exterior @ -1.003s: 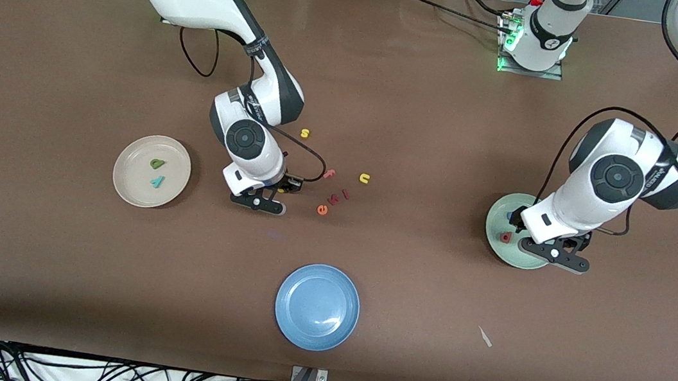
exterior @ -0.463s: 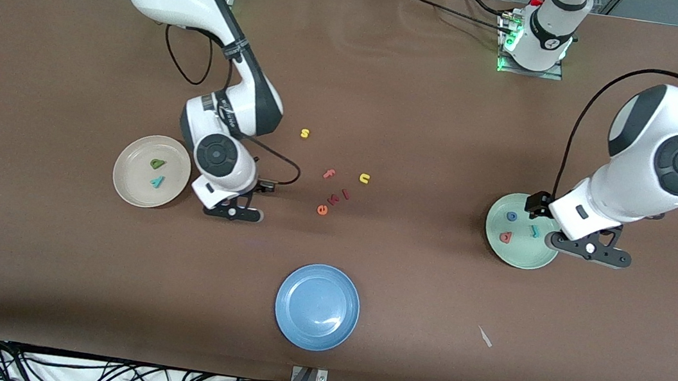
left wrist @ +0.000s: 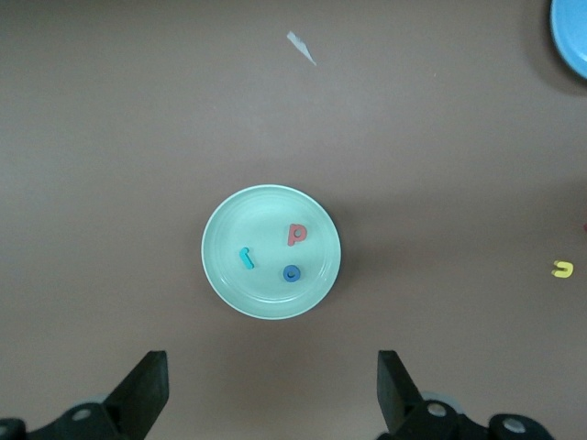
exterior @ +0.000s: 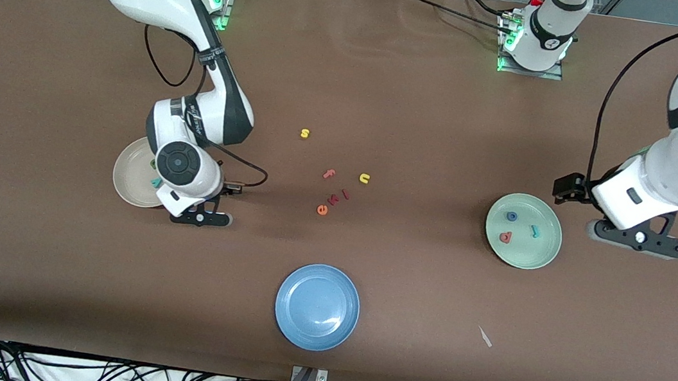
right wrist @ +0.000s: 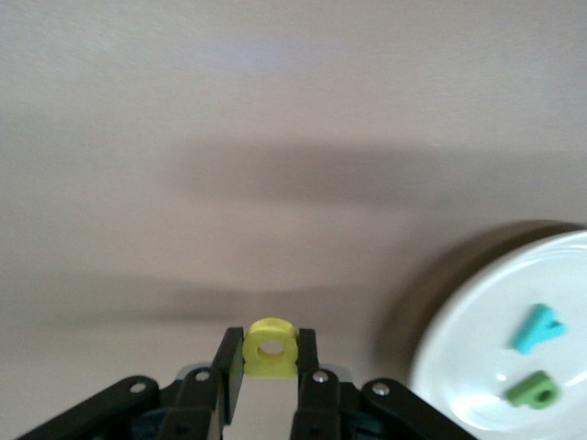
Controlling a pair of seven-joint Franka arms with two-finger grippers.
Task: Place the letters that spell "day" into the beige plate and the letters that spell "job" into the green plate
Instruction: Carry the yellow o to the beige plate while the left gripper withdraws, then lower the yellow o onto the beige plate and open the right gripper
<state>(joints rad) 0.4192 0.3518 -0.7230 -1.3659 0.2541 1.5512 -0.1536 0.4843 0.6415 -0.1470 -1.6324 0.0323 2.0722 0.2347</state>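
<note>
I see my right gripper [right wrist: 270,359] pinching the yellow a [right wrist: 271,347] over bare table just beside the beige plate [exterior: 128,181], while my left gripper [left wrist: 272,394] hangs wide open near the green plate [exterior: 542,249].

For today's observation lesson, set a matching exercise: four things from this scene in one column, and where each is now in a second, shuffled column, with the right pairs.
Things:
1. yellow a
2. blue o
3. teal y
4. yellow s

Places:
A. on the beige plate
B. on the bare table, nearer the robots' bases than the pink f
C. between the right gripper fingers, in the air beside the beige plate
D. on the green plate

Pairs: 1-C, 2-D, 3-A, 4-B
</note>
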